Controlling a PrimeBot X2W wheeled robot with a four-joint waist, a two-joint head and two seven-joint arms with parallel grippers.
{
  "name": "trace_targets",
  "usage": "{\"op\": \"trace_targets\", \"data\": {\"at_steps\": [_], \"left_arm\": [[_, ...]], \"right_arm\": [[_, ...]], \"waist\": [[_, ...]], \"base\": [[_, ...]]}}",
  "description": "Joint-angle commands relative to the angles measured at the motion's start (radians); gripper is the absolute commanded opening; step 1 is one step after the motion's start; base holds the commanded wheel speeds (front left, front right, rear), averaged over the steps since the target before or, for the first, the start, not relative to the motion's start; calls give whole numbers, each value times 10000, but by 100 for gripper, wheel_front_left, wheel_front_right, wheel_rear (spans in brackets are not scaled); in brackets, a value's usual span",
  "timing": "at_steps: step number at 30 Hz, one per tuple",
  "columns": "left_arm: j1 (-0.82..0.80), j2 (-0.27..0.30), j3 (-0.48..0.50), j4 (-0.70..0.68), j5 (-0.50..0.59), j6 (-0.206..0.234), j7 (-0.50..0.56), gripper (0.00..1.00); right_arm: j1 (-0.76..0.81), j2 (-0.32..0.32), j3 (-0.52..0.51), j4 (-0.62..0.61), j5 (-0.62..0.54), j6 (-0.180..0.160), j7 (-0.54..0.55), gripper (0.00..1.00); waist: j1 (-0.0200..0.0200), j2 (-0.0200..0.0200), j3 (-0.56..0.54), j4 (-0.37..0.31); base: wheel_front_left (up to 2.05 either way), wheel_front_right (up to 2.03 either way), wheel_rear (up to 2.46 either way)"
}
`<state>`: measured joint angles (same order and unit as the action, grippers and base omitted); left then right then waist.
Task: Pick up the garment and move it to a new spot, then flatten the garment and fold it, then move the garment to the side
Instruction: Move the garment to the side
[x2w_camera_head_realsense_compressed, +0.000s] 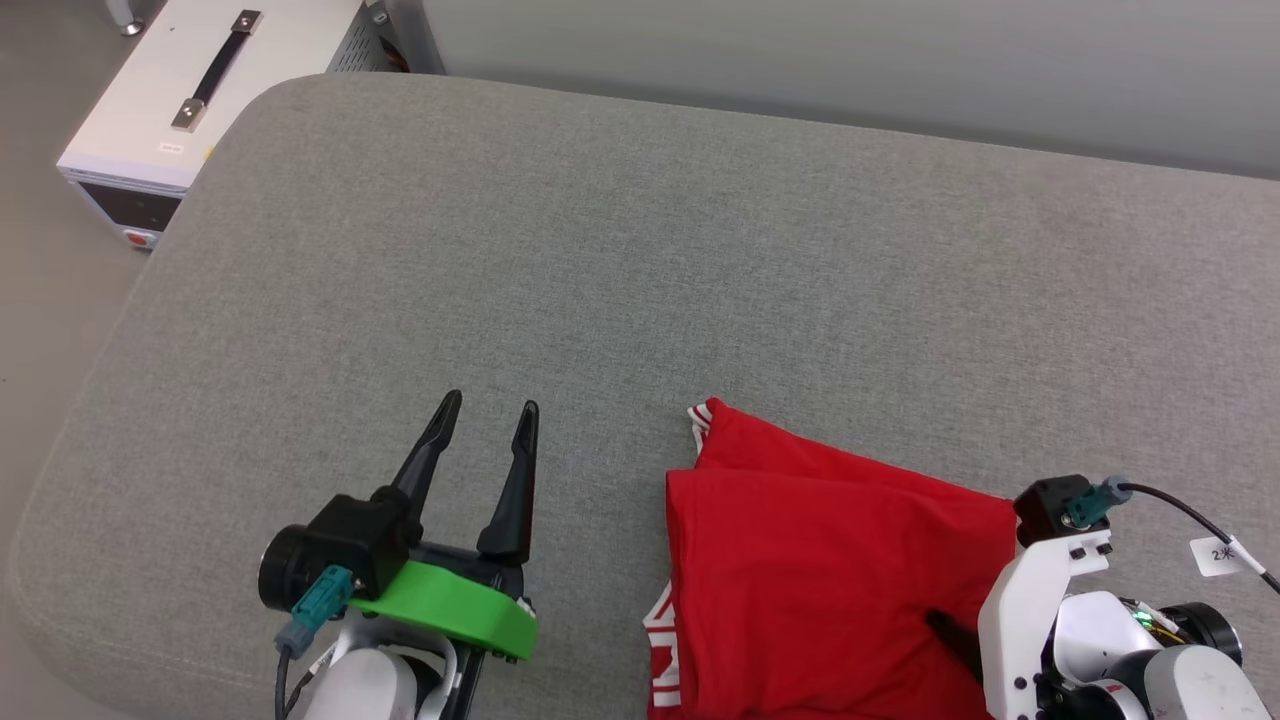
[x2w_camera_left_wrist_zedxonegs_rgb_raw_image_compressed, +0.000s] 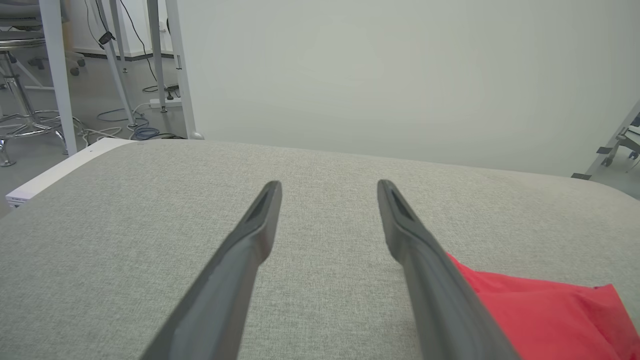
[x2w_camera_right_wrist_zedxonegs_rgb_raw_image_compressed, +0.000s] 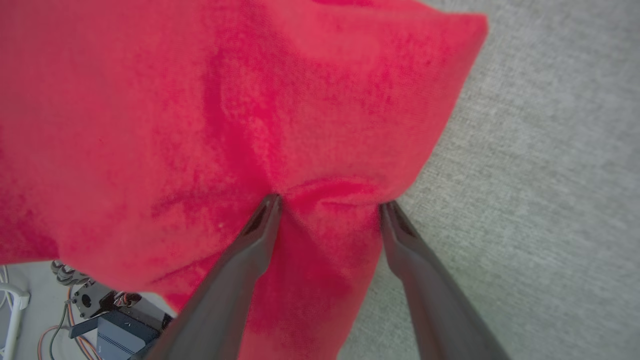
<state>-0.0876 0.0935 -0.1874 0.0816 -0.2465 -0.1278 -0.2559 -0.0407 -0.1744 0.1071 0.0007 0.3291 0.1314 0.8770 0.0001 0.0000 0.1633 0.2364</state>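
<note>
My left claw (x2w_camera_head_realsense_compressed: 492, 405) hangs spread, empty, over the grey cloth-covered table (x2w_camera_head_realsense_compressed: 640, 250). My right claw (x2w_camera_right_wrist_zedxonegs_rgb_raw_image_compressed: 330, 202), also spread, touches the folded red jersey garment (x2w_camera_head_realsense_compressed: 830, 580) lying at the table's near edge.

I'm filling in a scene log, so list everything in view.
garment: one, red with striped trim, near right of the table
table: one, grey, under both grippers
box: one, white with black handle, floor beyond the table's far left corner
cables: several, blue and white, floor behind the table
left gripper: one, dark fingers, open over bare table
right gripper: one, dark fingers, open, tips against the garment
</note>
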Motion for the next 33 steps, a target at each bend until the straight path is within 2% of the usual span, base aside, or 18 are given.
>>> {"op": "trace_targets", "data": {"at_steps": [1, 4, 5, 6, 7, 14, 20, 24, 33], "left_arm": [[-185, -9, -4, -53, -23, -29, -59, 100], [-173, 12, -42, -47, 21, -29, -59, 100], [-166, 22, -62, -33, 35, -29, -59, 100], [-160, 31, -77, -23, 44, -29, -59, 100], [-150, 40, -91, -12, 51, -29, -59, 100], [-52, 113, -25, 130, 91, -29, -59, 100], [43, 141, 0, 180, 82, -29, -59, 100], [96, 173, 78, 60, 72, -29, -59, 100], [-256, 298, -597, 54, -57, -29, -59, 100]], "right_arm": [[-46, 59, 191, 315, -94, -7, 23, 100], [1, 113, 375, 732, -114, -7, 8, 100], [9, 94, 489, 872, -117, -7, -16, 84], [5, 83, 546, 979, -111, -7, -71, 37], [-12, 77, 615, 1098, -90, -7, -155, 2], [-396, -244, 1003, 1328, -44, -7, -1291, 0], [-835, -1248, 1817, 972, -239, -7, -2378, 0], [-1198, -2356, 2527, 459, -375, -7, -2661, 0], [-1950, -5183, 3614, -395, 91, -7, -2819, 0]], "waist": [[-1, 0, 105, 117], [-1, 0, 112, 148], [-1, 0, 107, 149], [-1, 0, 100, 145], [-1, 0, 85, 133], [-1, 0, -186, -102], [-1, 0, -454, -501], [-1, 0, -470, -891], [-1, 0, 179, -2118]], "base": [[0, 0, 0], [0, 0, 0], [0, 0, 0], [0, 0, 0], [0, 0, 0], [0, 0, 0], [0, 0, 0], [0, 0, 0], [0, 0, 0]]}}
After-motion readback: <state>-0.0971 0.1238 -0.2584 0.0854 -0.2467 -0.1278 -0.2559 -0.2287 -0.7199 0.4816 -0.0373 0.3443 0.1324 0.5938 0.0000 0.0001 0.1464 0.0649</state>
